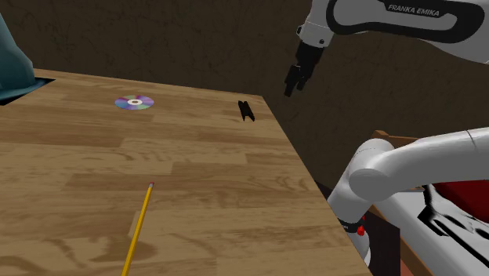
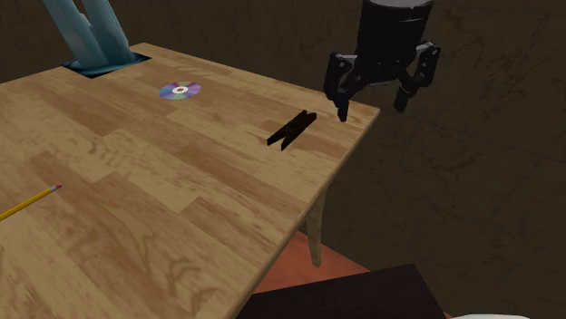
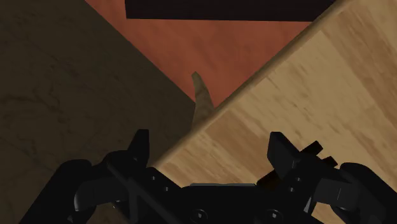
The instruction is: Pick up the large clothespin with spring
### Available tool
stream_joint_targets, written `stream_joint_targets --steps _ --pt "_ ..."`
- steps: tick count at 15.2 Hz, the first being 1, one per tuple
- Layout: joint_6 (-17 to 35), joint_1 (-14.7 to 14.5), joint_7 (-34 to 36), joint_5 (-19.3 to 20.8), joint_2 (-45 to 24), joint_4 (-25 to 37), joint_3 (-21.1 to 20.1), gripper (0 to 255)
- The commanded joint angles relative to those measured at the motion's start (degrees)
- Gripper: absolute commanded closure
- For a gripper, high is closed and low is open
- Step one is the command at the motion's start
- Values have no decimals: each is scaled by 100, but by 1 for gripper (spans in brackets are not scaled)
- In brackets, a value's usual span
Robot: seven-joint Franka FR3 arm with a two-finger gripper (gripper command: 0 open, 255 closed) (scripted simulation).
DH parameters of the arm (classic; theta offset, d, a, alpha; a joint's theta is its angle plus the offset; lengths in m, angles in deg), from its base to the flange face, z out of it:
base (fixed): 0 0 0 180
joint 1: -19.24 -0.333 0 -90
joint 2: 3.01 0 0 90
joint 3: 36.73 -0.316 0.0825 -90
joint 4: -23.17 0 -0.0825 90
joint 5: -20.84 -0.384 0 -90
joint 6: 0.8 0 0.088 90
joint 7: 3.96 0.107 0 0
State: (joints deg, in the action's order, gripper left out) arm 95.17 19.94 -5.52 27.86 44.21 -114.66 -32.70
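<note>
The jaws are held wide open in the air over the corner edge of the wooden counter (image 2: 181,208), and nothing is held between them. The black clothespin (image 2: 292,130) is laid flat on the counter near that corner, close to the jaws but not touched. Farther along a shiny disc (image 2: 180,91) is seen, and a yellow pencil (image 2: 32,201) well apart.
</note>
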Motion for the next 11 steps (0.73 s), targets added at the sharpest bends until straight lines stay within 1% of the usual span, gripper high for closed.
stream_joint_targets --steps 1,6,11 --pt "0 0 0 0 0 0 0 0" --pt "411 226 1796 -784 -808 195 -518 0" --pt "915 441 3466 -1439 -1763 603 -906 0"
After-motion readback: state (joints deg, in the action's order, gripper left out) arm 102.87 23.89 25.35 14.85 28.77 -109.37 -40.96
